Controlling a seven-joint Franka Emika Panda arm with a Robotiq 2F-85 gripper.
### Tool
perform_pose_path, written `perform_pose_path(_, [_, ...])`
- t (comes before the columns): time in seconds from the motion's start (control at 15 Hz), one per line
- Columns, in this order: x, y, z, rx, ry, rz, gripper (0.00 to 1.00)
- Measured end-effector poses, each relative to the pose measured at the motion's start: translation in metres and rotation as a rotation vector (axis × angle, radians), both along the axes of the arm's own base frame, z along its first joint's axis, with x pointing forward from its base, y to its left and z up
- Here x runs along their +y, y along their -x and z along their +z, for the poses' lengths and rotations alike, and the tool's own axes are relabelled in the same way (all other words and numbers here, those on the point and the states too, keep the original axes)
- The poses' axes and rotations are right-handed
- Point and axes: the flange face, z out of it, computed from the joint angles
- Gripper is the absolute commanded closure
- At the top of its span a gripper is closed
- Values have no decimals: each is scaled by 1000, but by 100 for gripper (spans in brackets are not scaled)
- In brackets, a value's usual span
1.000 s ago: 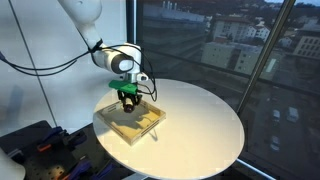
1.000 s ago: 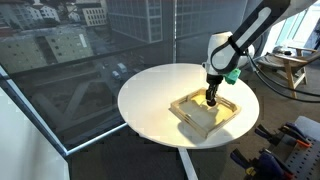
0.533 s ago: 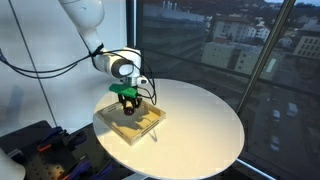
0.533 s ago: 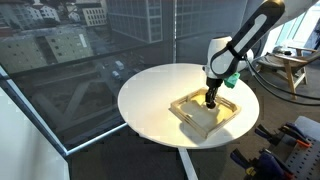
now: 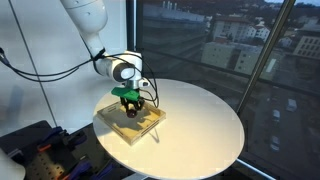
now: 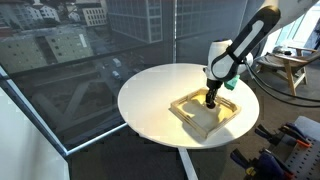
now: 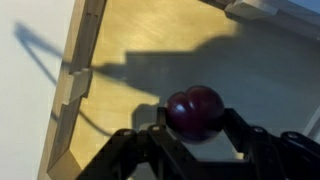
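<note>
- In an exterior view, a black cable hangs at the far left against the pale wall, leading up towards the white arm.
- The arm bends down from the upper left and ends above the left part of the round table.
- The gripper points straight down into a wooden tray. The tray lies flat on the table's left side, close to the edge.
- In the wrist view, the tray's raised wall runs down the left side, with bare wood floor to its right.
- The gripper's shadow falls across that floor, over its middle and right.
- A dark red ball sits in the middle of the wrist view, well inside the tray and apart from the left wall.
- The two black fingers press on the ball from either side, so the tool is closed on it and grips it.
- Whether the ball rests on the tray floor or hangs just above it cannot be told.
- To the right of the tray, the white table top spreads out.
- Further right is a window looking onto city buildings.
</note>
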Motion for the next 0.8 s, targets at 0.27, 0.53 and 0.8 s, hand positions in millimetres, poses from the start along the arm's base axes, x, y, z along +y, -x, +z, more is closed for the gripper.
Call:
perform_pose_path(0.27, [-3, -2, -5, -9, 6, -1, 65])
perform_pose_path(0.53, [-4, -2, -10, -7, 7, -6, 65])
perform_pose_path(0.8, [-4, -1, -16, 0, 7, -14, 65])
